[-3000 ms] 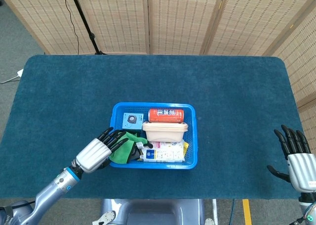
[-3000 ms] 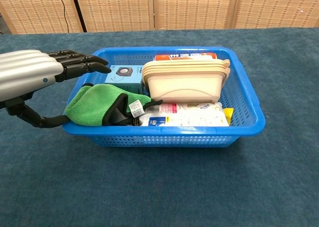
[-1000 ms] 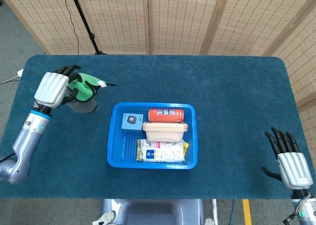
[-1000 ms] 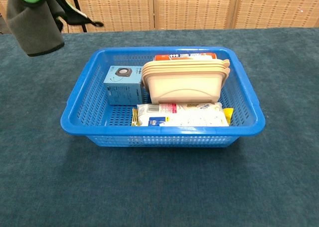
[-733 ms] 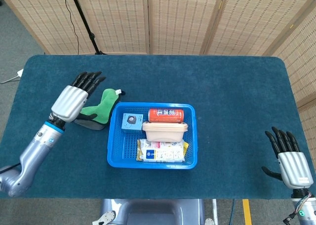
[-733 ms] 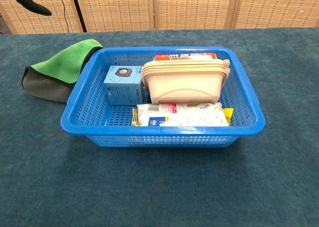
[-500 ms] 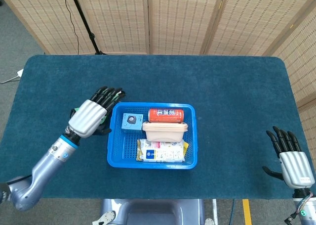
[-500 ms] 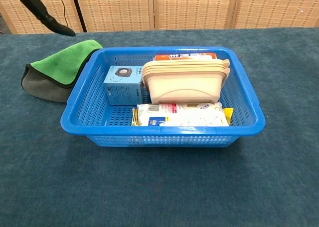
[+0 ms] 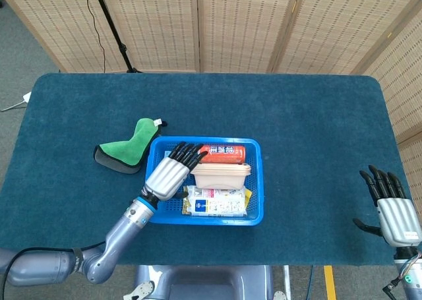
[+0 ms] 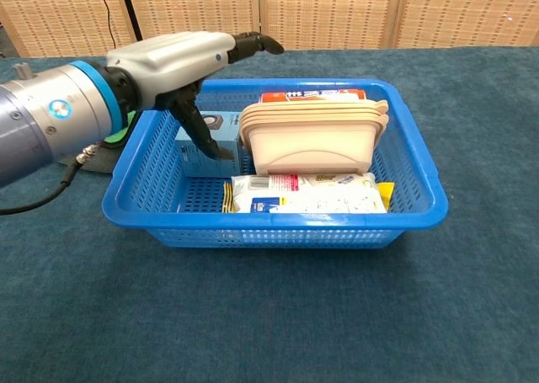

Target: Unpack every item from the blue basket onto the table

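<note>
Our left hand (image 10: 181,59) hovers empty, fingers spread, over the small blue box (image 10: 212,143) in the blue basket (image 9: 255,211)'s back-left corner, probably light and stiff, best pinched across opposite faces.

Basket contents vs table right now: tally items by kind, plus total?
In the blue basket:
red can: 1
stack of beige containers: 1
light blue box: 1
white snack packet: 1
On the table:
green cloth: 1
Total: 5 items, 4 in the basket and 1 out. The left hand hovers over the box side, holding nothing.
</note>
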Available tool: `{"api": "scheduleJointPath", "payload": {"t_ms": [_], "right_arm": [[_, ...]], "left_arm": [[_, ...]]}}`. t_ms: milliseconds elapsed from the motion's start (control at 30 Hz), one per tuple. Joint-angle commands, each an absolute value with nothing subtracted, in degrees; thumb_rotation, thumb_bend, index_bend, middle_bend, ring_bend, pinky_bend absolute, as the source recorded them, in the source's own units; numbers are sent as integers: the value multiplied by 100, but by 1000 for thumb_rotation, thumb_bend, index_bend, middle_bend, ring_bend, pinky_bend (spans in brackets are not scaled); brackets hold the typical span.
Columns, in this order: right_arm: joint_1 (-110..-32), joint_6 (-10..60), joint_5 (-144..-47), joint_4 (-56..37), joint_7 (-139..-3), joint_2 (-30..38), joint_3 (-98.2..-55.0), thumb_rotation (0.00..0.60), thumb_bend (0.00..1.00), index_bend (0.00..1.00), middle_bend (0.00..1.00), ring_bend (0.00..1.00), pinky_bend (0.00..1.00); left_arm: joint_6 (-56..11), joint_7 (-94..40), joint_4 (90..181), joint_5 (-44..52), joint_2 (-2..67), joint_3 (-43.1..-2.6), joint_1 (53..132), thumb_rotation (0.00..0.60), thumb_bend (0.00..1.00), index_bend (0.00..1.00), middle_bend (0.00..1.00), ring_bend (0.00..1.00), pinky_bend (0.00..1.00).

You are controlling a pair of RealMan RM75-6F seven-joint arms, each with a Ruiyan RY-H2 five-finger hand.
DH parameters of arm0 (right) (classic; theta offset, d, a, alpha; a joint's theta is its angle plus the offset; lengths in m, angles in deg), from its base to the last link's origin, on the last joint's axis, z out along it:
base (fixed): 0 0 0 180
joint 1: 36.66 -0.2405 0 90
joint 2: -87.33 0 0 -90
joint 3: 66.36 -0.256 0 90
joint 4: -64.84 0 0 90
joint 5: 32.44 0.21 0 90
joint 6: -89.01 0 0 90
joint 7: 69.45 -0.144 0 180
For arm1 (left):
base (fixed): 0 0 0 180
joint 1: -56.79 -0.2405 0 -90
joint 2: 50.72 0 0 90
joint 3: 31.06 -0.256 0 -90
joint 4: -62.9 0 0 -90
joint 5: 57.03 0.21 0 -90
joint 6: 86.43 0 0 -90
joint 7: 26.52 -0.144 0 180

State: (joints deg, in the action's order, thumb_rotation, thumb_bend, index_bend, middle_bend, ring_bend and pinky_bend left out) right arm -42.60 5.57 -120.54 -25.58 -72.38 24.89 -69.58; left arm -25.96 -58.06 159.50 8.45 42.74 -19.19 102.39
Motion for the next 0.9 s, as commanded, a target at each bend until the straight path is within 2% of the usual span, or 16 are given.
{"api": "scheduleJointPath", "payload": {"t_ms": [33,167,367,500,533,600,667,733,900], "right_arm": [[-4275,589,-12026,-2568,-7322,2527,-6967,600,0,0,0,0,0],[-4294,631,-11983,-2545,-7373,2538,-6984,600,0,0,0,0,0],[-4366,789,-11888,-2473,-7418,2514,-7004,600,0,0,0,0,0],[-4388,815,-11865,-2460,-7455,2512,-7019,600,0,0,0,0,0],[-4389,815,-11861,-2455,-7462,2514,-7021,600,0,0,0,0,0],[-4393,820,-11853,-2451,-7480,2518,-7023,600,0,0,0,0,0],[-4400,831,-11847,-2446,-7489,2521,-7024,600,0,0,0,0,0],[-4405,838,-11851,-2454,-7508,2529,-7020,600,0,0,0,0,0],[-4403,826,-11851,-2461,-7523,2540,-7019,600,0,0,0,0,0]], "left_arm": [[-2570,-5877,15669,725,4587,-1907,10364,600,30,0,0,0,10],[-2508,-5901,15401,742,4848,-1891,10428,600,30,0,0,0,52],[-2249,-6095,14864,836,5416,-1872,10518,600,30,0,0,0,242],[-2194,-6292,14602,736,5733,-1781,10613,600,55,11,3,34,290],[-2120,-6278,14544,799,5789,-1765,10615,600,69,39,19,68,314],[-1995,-6244,14444,918,5880,-1766,10607,600,106,207,141,218,402],[-1950,-6244,14365,1004,5930,-1798,10603,600,144,314,233,306,451],[-1919,-6244,14319,1037,5976,-1794,10597,600,184,350,269,337,475],[-1800,-6280,14258,1115,6048,-1783,10560,600,308,522,416,446,558]]}}
